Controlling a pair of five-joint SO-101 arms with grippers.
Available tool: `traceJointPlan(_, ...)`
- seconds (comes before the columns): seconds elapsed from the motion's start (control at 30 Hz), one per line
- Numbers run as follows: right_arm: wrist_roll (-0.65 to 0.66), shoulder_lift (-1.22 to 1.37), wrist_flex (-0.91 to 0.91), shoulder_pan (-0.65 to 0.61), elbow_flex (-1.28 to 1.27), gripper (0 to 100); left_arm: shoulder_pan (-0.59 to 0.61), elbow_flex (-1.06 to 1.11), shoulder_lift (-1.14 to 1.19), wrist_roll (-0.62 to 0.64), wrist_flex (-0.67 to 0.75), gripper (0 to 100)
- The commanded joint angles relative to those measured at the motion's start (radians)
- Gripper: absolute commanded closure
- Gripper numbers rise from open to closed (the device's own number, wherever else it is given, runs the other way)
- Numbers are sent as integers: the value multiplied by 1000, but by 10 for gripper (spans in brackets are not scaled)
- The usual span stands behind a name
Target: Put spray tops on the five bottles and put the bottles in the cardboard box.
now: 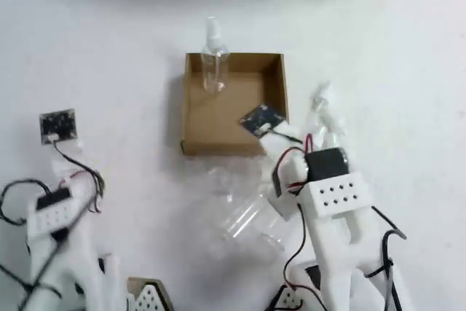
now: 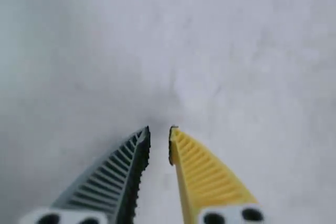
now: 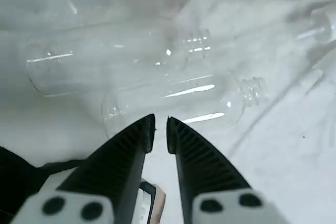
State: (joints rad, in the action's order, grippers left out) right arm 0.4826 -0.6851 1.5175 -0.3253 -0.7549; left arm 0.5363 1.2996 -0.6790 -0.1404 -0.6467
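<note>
1. Left jaws nearly closed, empty, over bare tabletop
2. Right jaws nearly closed, empty, beside a lying bottle
3. One spray-topped bottle stands in the cardboard box; topless bottles lie before it

Bare white table open across upper left and far right, cardboard box walls at centre, upright spray bottle at its top edge, clear bottles lying crowded just below.
</note>
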Motion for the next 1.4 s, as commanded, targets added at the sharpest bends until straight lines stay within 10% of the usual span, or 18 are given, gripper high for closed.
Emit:
traceJointPlan(0.0, 11, 1, 4, -91, 40, 982, 58, -190, 211, -2, 14, 923)
traceJointPlan(0.57, -153, 2, -406, -579, -77, 981, 93, -278, 306, -2, -49, 924)
traceJointPlan(1.1, 68, -228, -110, -309, -101, 982, 101, -278, 308, -2, -49, 924)
traceJointPlan(1.37, 106, -97, -446, -156, -264, 982, 101, -276, 308, -2, -49, 924)
